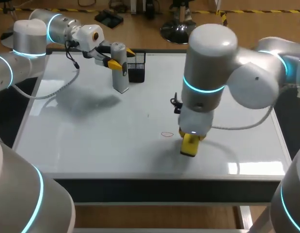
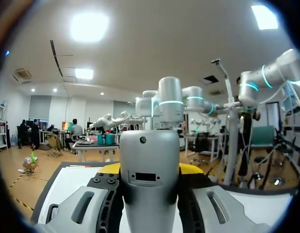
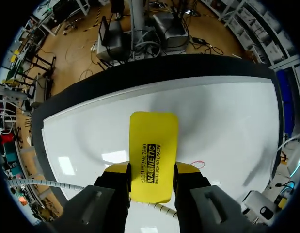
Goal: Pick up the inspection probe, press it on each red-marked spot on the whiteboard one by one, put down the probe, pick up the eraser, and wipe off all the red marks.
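Note:
My left gripper [image 1: 115,62] is shut on the grey inspection probe [image 1: 120,68], held upright near the whiteboard's far left. In the left wrist view the probe [image 2: 149,179] stands between the yellow-tipped fingers [image 2: 190,169]. My right gripper [image 1: 191,137] is shut on the yellow eraser [image 1: 189,145], low over the whiteboard [image 1: 91,131] near its front middle. The right wrist view shows the eraser [image 3: 151,155] clamped between the fingers [image 3: 188,170]. A small red-outlined mark [image 1: 166,134] lies on the board just left of the eraser; a red trace [image 3: 198,164] shows beside the gripper in the right wrist view.
A black mesh holder [image 1: 136,67] stands at the far edge behind the probe. A black cable end [image 1: 176,103] hangs by my right arm [image 1: 208,73], which spans the board's right half. The whiteboard's front edge [image 1: 159,178] is dark.

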`<state>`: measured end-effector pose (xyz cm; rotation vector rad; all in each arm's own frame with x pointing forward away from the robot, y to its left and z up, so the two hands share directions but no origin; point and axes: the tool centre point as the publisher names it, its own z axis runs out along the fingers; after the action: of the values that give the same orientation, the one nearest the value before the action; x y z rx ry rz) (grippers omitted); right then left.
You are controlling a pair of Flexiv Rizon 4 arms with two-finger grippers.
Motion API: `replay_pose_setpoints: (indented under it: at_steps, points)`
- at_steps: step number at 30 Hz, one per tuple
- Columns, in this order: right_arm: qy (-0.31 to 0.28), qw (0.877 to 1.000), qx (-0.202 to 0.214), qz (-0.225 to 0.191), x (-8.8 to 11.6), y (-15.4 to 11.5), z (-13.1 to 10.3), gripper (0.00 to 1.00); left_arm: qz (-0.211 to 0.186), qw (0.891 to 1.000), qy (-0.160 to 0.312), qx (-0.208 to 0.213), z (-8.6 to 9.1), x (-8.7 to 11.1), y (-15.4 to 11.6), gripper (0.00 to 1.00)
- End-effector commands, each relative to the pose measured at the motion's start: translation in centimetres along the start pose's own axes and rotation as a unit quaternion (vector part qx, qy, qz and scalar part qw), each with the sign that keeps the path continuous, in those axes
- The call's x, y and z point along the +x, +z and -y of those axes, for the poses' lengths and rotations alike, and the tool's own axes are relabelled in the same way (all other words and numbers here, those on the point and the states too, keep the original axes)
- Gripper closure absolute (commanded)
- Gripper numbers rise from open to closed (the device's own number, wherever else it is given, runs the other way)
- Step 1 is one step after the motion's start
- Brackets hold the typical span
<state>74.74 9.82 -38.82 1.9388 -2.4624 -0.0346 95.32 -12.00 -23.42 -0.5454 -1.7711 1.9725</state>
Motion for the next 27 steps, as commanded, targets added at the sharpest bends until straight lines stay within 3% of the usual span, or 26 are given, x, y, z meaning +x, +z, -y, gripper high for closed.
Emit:
replay_pose_setpoints:
  at_steps: [1,11,27]
  points:
    - [-0.019,1.000,-0.005,-0.023,-2.6,1.3,0.0,1.00,-0.002,1.000,-0.001,-0.001,0.2,-0.1,-0.1,1.00]
    - [-0.081,0.996,-0.014,-0.018,-7.1,1.6,0.4,1.00,-0.002,1.000,-0.001,-0.001,0.2,-0.1,-0.1,1.00]
    - [-0.115,0.992,-0.031,-0.026,-9.0,2.1,2.0,1.00,-0.002,1.000,-0.001,-0.001,0.2,-0.1,-0.1,1.00]
